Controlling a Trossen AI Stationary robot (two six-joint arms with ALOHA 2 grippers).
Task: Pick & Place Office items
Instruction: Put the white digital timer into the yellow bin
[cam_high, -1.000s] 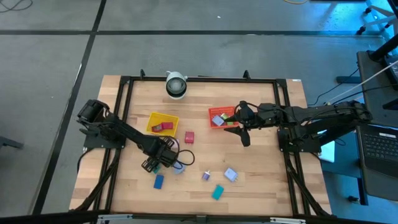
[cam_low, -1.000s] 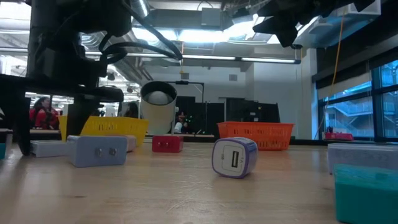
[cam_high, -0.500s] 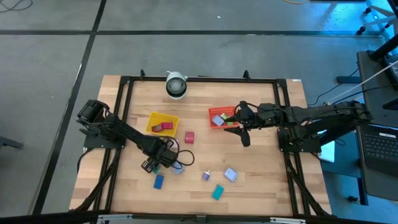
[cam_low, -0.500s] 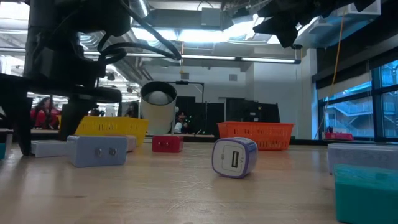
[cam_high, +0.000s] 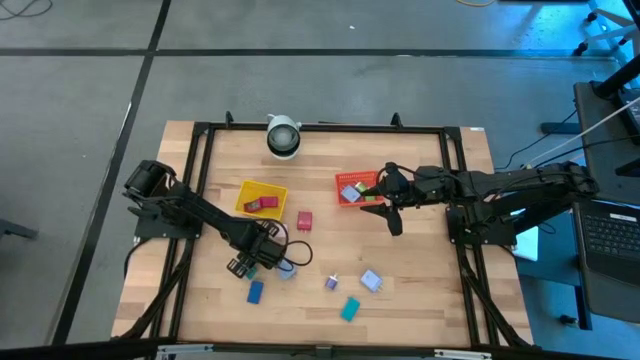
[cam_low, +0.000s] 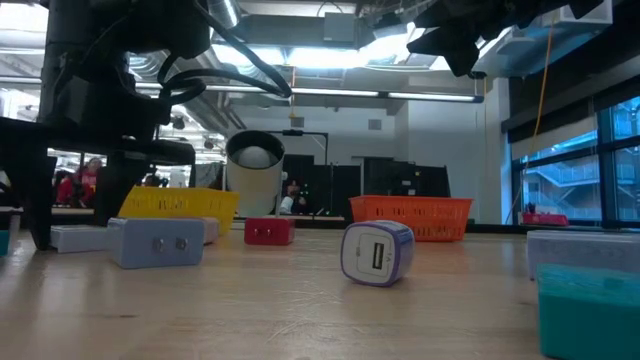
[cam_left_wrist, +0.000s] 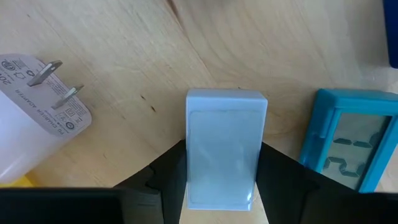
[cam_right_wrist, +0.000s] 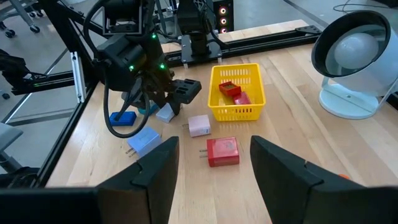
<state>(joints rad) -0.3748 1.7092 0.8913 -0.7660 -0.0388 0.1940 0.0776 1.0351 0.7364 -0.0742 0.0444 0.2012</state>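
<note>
The left claw was seen low over the wooden surface, near its front left part. In the left wrist view its two dark fingers were pressed against the sides of a pale blue block, which was pinched between them while it sat on the wood. Just beside that block a teal piece with a small display was seen, and on the other side a white plug adapter was lying with its prongs free.

The right claw was held above the surface, close beside the red tray; in the right wrist view its fingers were spread apart with nothing between them.

The other office items were scattered. Red pieces were lying in the yellow tray, and a red plug block was placed just beside that tray. Toward the front edge a blue piece, a purple piece, a whitish-blue block and a teal block were lying apart from one another. A white lamp was standing at the back edge.
</note>
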